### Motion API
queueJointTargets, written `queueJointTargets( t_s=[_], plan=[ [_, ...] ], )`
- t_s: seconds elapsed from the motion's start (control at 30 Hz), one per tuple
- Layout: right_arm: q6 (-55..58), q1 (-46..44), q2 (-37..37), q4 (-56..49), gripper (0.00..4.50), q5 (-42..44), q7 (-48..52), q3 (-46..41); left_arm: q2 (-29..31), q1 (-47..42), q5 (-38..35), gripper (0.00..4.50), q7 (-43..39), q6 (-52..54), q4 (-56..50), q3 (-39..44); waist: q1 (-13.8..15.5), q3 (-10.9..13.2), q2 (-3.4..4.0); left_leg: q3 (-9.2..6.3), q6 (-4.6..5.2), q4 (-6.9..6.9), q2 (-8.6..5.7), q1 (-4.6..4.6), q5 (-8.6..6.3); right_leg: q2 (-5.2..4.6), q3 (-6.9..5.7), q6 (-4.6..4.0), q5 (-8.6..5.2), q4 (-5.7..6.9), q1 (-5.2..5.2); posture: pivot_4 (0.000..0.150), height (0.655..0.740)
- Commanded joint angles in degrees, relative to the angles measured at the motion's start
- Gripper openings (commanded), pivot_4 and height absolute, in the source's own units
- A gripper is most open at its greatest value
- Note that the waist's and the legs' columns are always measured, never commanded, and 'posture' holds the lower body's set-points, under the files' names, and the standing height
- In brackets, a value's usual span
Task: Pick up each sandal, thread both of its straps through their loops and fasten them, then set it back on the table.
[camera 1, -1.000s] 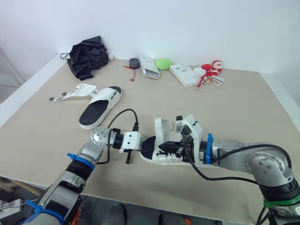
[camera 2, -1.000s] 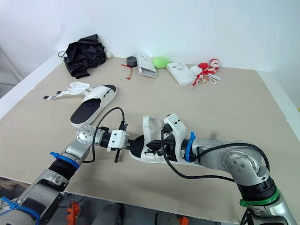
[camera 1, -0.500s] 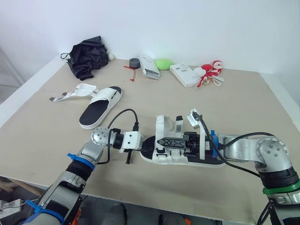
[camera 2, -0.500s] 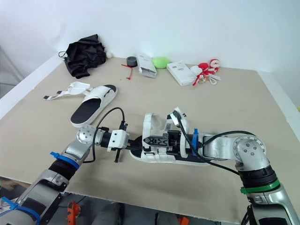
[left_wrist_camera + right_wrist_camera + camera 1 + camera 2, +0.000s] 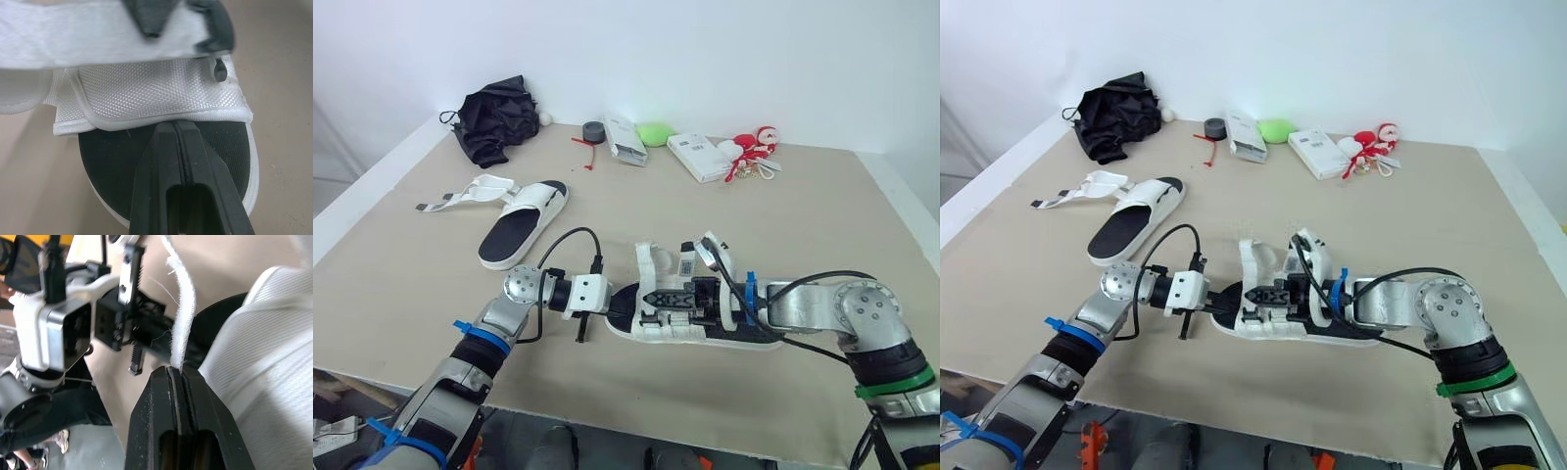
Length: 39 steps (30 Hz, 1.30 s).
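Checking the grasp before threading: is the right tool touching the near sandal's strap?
Touching. The right wrist view shows the right tool shut on the white strap, with the strap's edge pinched at the tool's tip.

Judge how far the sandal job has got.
Done: nothing is clearly fastened. In hand: the right hand pinches a strap of the near sandal, with the left hand shut at its toe. Left: finishing its fastening, then the far sandal, whose straps lie open.
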Motion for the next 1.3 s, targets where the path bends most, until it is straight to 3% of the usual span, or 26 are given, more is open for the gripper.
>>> queueJointTargets(
  t_s=[0.03, 0.33, 0.87, 1.3],
  plan=[
    [1.61, 1.24, 0.22, 0.29, 0.03, 1.39, -0.28, -2.33, 0.47, 4.38, 5.96, 0.0, -1.7, 3.12, 4.13, -6.09, 0.0, 0.0, 0.0, 0.0, 0.0, 0.0, 0.0, -0.01, 0.0, -0.01, 0.0, 0.0, 0.0, 0.0, -0.01, 0.15, 0.738],
    [4.32, 5.5, 1.22, -2.42, 0.03, 1.39, 0.05, -4.67, 0.72, 5.06, 5.87, 0.0, -1.64, 3.68, 3.39, -6.22, 0.0, -0.01, 0.02, -0.02, 0.0, 0.0, 0.0, 0.0, 0.0, 0.0, -0.01, 0.01, 0.0, 0.0, 0.0, 0.15, 0.738],
    [6.33, -0.1, 5.02, 1.86, 0.03, 1.39, -0.85, -7.78, 0.92, 6.24, 5.8, 0.0, -1.45, 4.28, 2.26, -6.6, -0.01, -0.01, 0.03, 0.0, 0.0, -0.01, 0.0, 0.0, 0.0, 0.01, 0.0, 0.01, -0.01, 0.0, -0.01, 0.15, 0.738],
    [6.89, 4.34, 4.0, 0.47, 0.03, 1.39, -1.78, -7.17, 0.87, 5.99, 5.87, 0.0, -1.19, 4.4, 2.37, -6.54, -0.02, -0.03, 0.05, -0.01, 0.0, -0.02, 0.01, 0.0, 0.0, 0.04, -0.01, 0.01, -0.01, 0.0, -0.01, 0.15, 0.738]
  ],
)
